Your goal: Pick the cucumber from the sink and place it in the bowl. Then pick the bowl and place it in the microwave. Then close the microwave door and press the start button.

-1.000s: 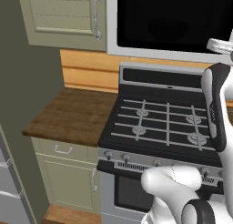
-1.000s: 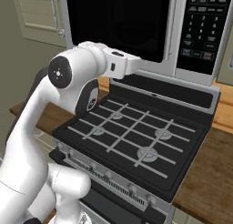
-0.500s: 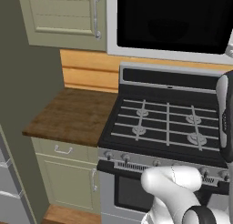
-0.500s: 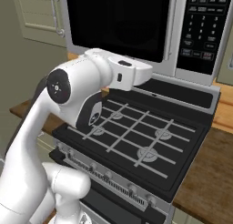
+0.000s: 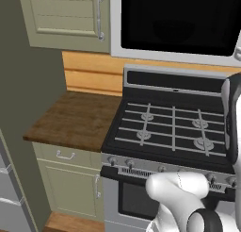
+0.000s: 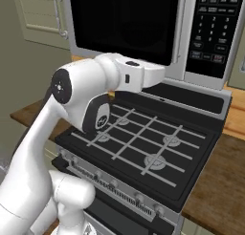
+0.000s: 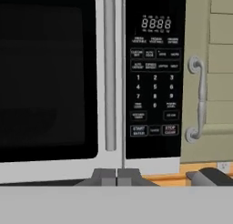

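The microwave fills the hand view, straight in front of my gripper. Its microwave door of black glass is closed, and the long silver handle stands upright beside the control panel. The start button sits low on that panel, up and slightly right of my fingertips. My gripper is shut, the two tips pressed together with nothing between them. From the base, the microwave hangs above the stove, and my white forearm reaches across below its door. The cucumber, bowl and sink are out of view.
A black gas stove with grates lies under the microwave. To its left there is a wooden counter. Sage-green cabinets hang to the left, and another with a curved handle stands right of the panel.
My arm has swung to the right along the microwave front, toward the control panel. The gripper's last small gap has closed.
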{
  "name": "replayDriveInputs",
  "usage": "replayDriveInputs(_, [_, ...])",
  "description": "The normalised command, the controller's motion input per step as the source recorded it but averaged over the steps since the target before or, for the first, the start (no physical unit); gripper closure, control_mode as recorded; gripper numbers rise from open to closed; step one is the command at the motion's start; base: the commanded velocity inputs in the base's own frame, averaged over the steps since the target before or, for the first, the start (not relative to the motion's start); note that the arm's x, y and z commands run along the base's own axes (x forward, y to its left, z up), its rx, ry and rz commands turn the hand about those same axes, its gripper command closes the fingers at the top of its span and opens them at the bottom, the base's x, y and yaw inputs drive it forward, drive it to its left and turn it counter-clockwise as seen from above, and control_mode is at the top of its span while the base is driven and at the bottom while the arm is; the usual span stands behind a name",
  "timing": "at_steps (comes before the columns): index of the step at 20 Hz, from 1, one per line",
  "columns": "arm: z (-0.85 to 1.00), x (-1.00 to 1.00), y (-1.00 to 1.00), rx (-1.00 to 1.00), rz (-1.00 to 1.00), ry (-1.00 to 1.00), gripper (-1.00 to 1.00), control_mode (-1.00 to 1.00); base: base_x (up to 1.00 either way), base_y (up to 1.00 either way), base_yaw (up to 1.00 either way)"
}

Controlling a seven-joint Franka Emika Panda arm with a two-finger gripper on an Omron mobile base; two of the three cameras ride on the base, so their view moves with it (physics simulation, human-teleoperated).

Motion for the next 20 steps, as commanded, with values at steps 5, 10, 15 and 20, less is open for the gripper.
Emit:
replayDriveInputs(5, [0.0,0.12,-0.44,0.14,0.07,0.0,1.0,-1.0,0.0,0.0,0.0])
replayDriveInputs(10, [0.01,0.18,-0.23,0.04,0.02,0.0,1.0,-1.0,0.0,0.0,0.0])
replayDriveInputs(15, [0.05,0.16,-0.13,0.0,0.0,-0.01,1.0,-1.0,0.0,0.0,0.0])
replayDriveInputs(20, [0.02,0.25,-0.19,0.01,0.0,0.0,1.0,-1.0,0.0,0.0,0.0])
